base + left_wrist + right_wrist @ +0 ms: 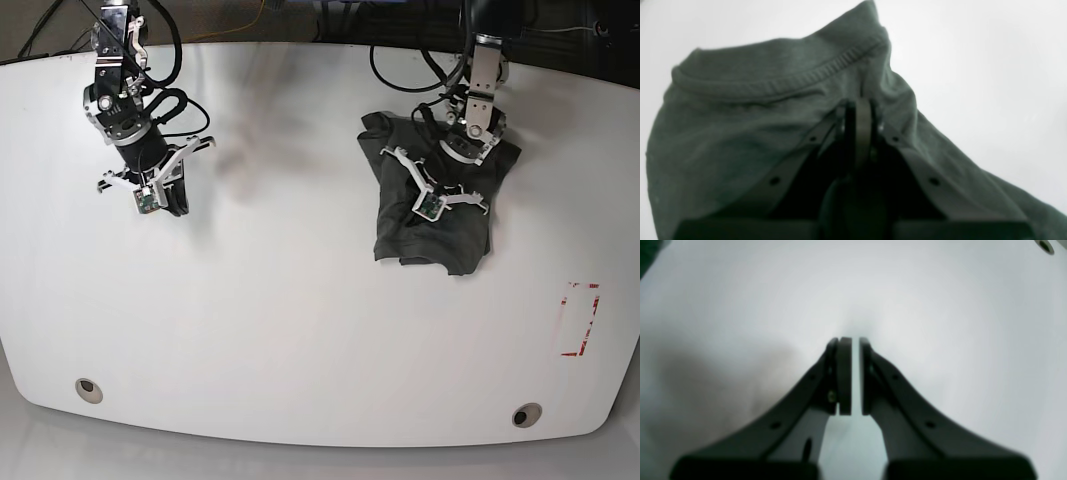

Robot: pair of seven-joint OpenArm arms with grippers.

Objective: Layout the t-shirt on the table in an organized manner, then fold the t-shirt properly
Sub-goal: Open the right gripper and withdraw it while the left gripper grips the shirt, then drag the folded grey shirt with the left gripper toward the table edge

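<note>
Left wrist: my left gripper (858, 110) pinches the t-shirt (740, 133) below its collar, soft and limp. Right wrist: right gripper (850, 343) nearly closed, empty. Base: shirt bunched upper right on the table (300, 330); I'd grab shoulders

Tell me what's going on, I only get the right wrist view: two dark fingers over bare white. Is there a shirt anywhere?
Observer: Yes. The t-shirt lies bunched on the table, far from your right gripper.
Operator: Is anything holding it?
Observer: The left gripper is shut on the fabric just below the collar.
Operator: Anything else on the table?
Observer: A red tape rectangle beyond the shirt.
</note>
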